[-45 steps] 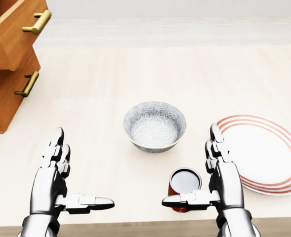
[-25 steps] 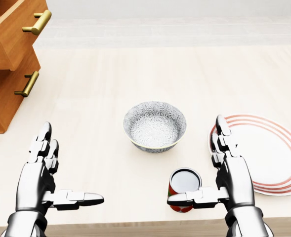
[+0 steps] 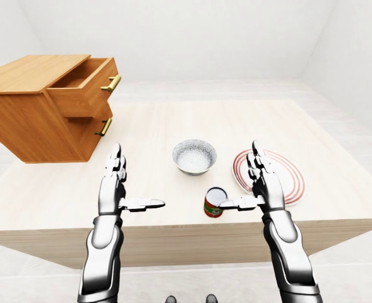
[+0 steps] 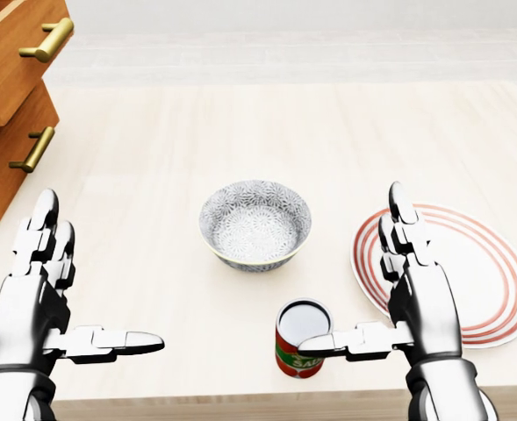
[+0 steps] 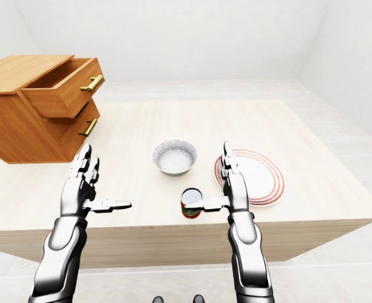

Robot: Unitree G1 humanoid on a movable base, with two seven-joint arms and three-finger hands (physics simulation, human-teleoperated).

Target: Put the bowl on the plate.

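You are looking at one bowl [image 4: 254,223], one plate [image 4: 486,272], one can [image 4: 300,338] and one wooden drawer cabinet [image 3: 47,107], all sitting on a pale wooden table [image 4: 240,123]. The bowl is resting upright near the middle of the head view, apart from the plate, which is lying flat to its right. The can is standing below them, between the two. The cabinet is sitting at the table's left side with two drawers, the upper one pulled open.

Your left hand [image 4: 39,298] is hovering open at the lower left, fingers straight and thumb pointing right, holding nothing. Your right hand [image 4: 412,294] is also spread open, its thumb reaching across the can's lower right side and its fingers overlapping the plate's left rim.

White walls and a pale floor are surrounding the table.
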